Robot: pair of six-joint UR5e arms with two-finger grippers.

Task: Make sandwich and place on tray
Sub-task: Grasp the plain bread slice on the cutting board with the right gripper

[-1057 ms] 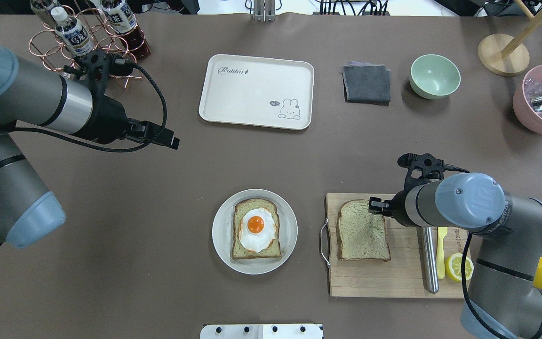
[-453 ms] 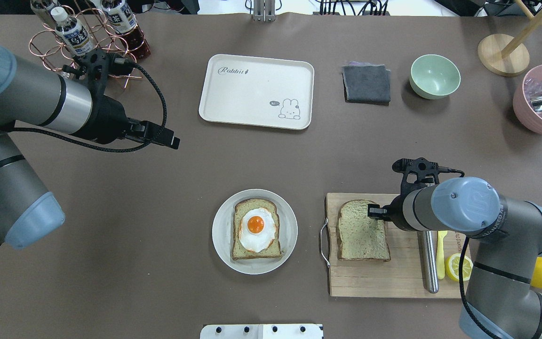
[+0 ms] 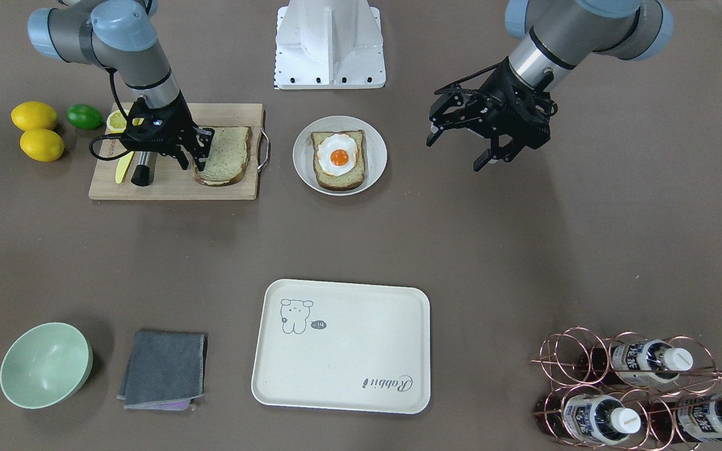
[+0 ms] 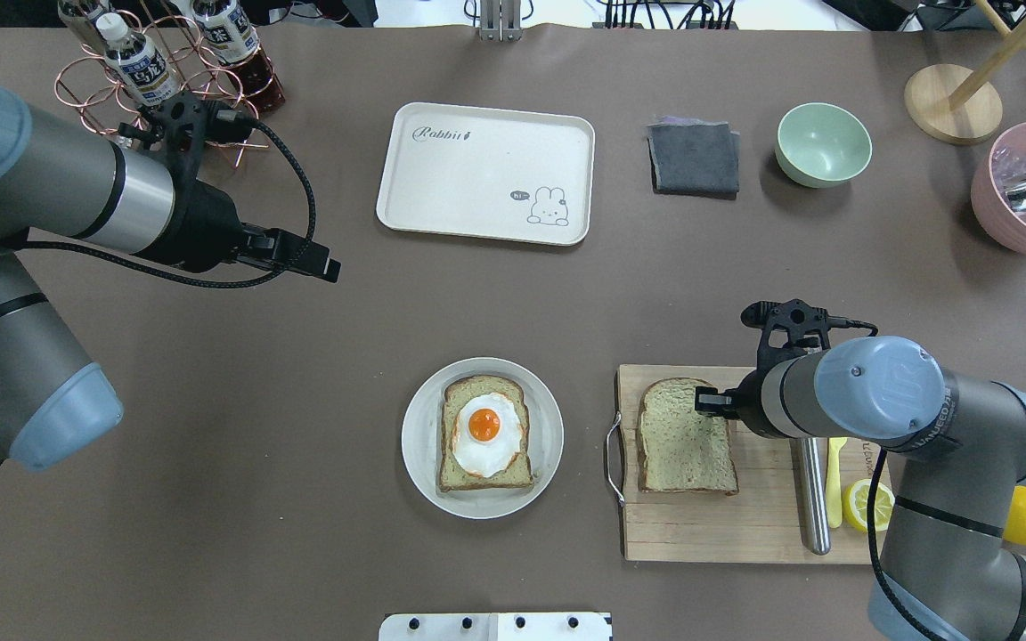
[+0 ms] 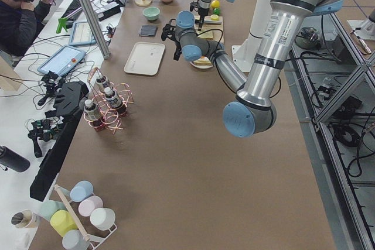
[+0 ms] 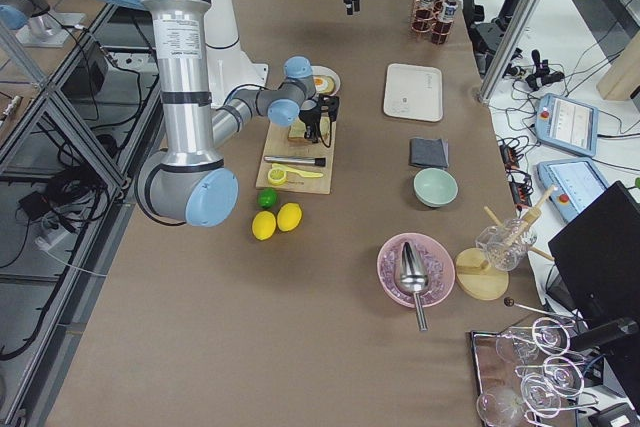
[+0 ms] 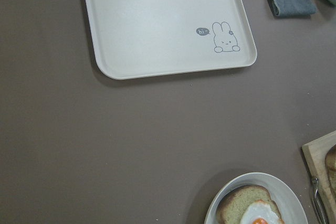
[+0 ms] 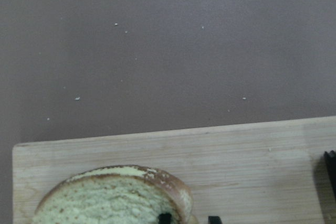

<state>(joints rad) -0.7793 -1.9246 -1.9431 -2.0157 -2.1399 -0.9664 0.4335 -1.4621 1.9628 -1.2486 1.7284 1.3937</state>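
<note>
One bread slice [image 4: 684, 441] lies on the wooden cutting board [image 4: 727, 525]. My right gripper [image 4: 711, 401] is down at its far right corner. In the right wrist view the fingertips [image 8: 165, 217] stand a little apart at the crust [image 8: 115, 198], not yet shut on it. A second slice topped with a fried egg [image 4: 484, 432] sits on the round white plate [image 4: 419, 445]. The cream tray [image 4: 477, 178] with its "Rabbit" script lies beyond and holds nothing. My left gripper [image 3: 455, 155] hangs open and empty above the table, left of the plate.
On the board lie a steel-handled knife [image 4: 811, 499], a yellow utensil and a lemon half [image 4: 865, 505]. Lemons [image 3: 35, 116] and a lime lie beside it. A grey cloth [image 4: 694, 158], green bowl [image 4: 823, 142], pink bowl [image 4: 1025, 191] and bottle rack [image 4: 157, 71] stand at the back.
My right gripper has moved a little left and down onto the corner of the bread slice on the board. The left arm has not moved.
</note>
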